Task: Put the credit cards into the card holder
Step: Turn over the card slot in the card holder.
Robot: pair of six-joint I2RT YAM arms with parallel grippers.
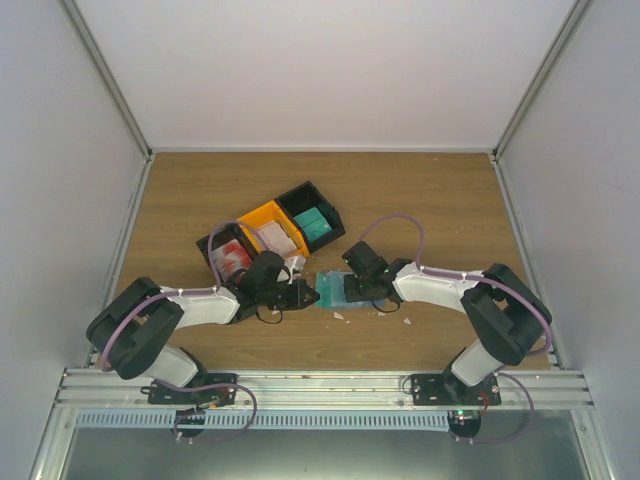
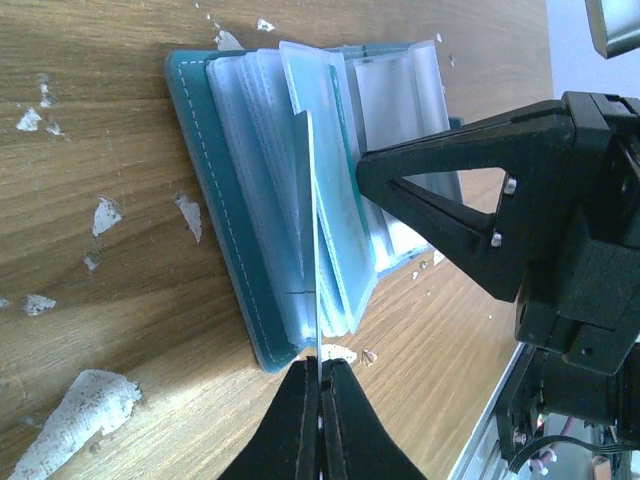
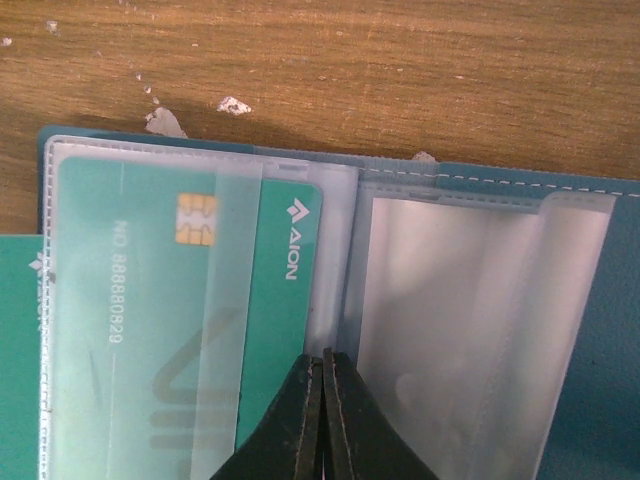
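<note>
Top external view: from bases at the near edge, both arms reach low and inward, tips nearly meeting. The left gripper (image 2: pixel 320 372) pinches a credit card (image 2: pixel 306 220) edge-on among the clear sleeves (image 2: pixel 250 170) of the open card holder (image 1: pixel 332 290). The right gripper (image 3: pixel 322 362), closed, presses those sleeves. Beyond stand the bins (image 1: pixel 258 213).

Two white-shelled arms (image 1: pixel 205 305) with black joints, lilac cables (image 1: pixel 400 222), black wedge-shaped tools (image 2: pixel 318 378) bearing silver screws (image 2: pixel 511 185).

Two grippers: the left gripper (image 2: pixel 320 385) and the right gripper (image 3: pixel 322 375). Three bins: one yellow bin (image 1: pixel 255 213) and two black bins (image 1: pixel 205 250). One card holder (image 3: pixel 600 330). Several teal chip cards (image 3: pixel 150 330). Red-and-white cards (image 1: pixel 232 258), too small to count. White scraps (image 2: pixel 85 400): at least ten.
</note>
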